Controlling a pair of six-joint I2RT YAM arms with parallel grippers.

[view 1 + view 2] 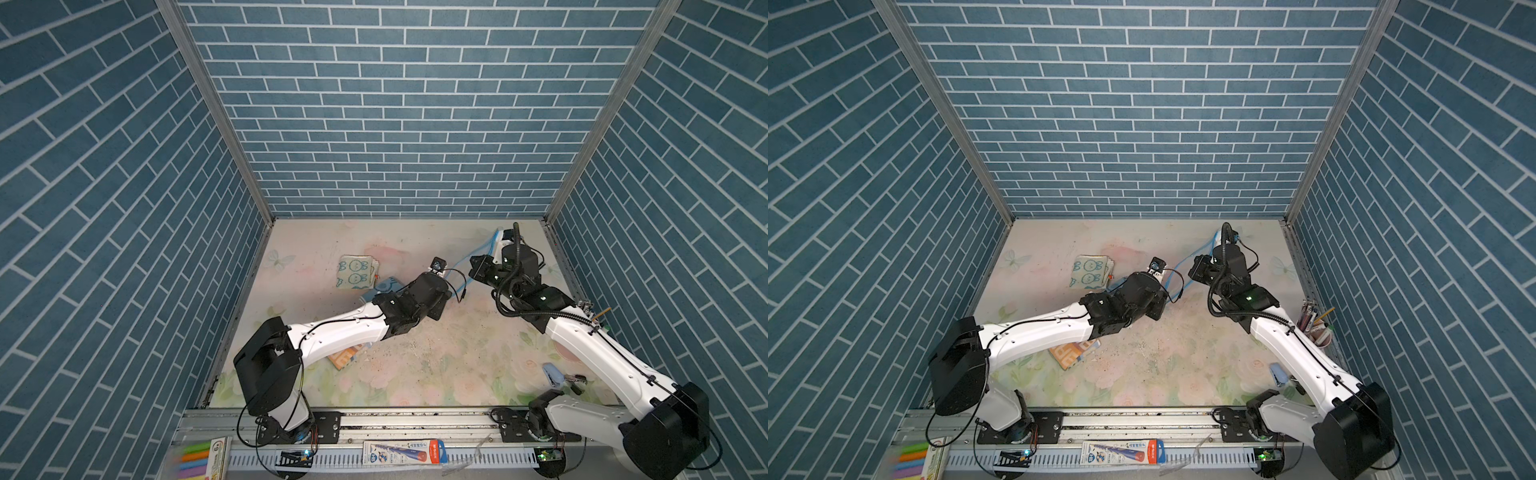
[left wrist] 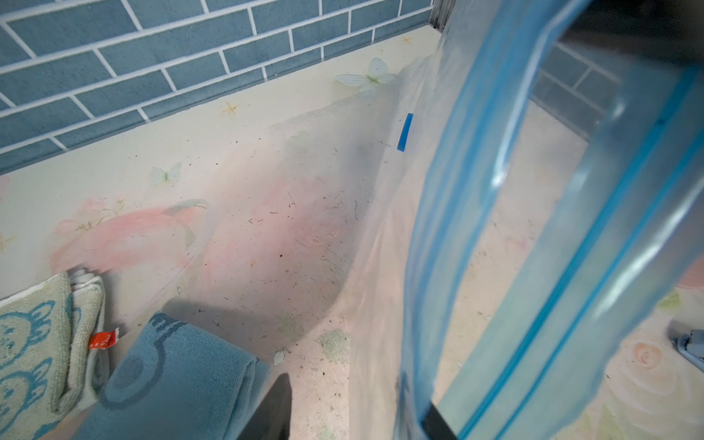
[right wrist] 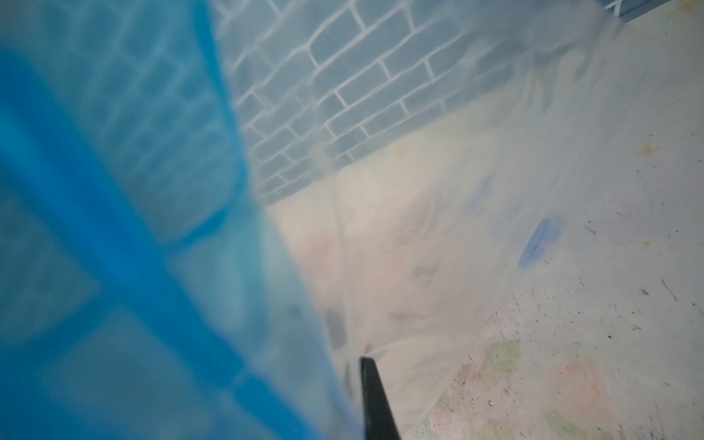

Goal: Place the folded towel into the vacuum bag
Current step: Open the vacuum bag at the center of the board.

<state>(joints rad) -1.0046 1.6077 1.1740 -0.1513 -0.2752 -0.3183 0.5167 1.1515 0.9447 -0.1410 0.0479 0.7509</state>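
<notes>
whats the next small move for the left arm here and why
Probably close the left gripper on the vacuum bag edge hanging between its open jaws: the right gripper already holds the blue zip strip up, so a second pinch could spread the mouth. The blue towel and bunny towel lie outside it.

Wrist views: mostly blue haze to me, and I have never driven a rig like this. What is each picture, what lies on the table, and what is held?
Two robot arms, the left arm and the right arm, stand at the near edge of the table. Both top views look down from two separate overhead cameras; each wrist view rides on an arm. The blue haze is the vacuum bag, clear plastic with a blue zip strip, hanging close to the lenses. The right gripper is shut on it; the left gripper stands open at its edge. On the table lie a bunny-print towel, a blue towel, both folded, and an orange-lettered booklet partly beneath the left arm.
</notes>
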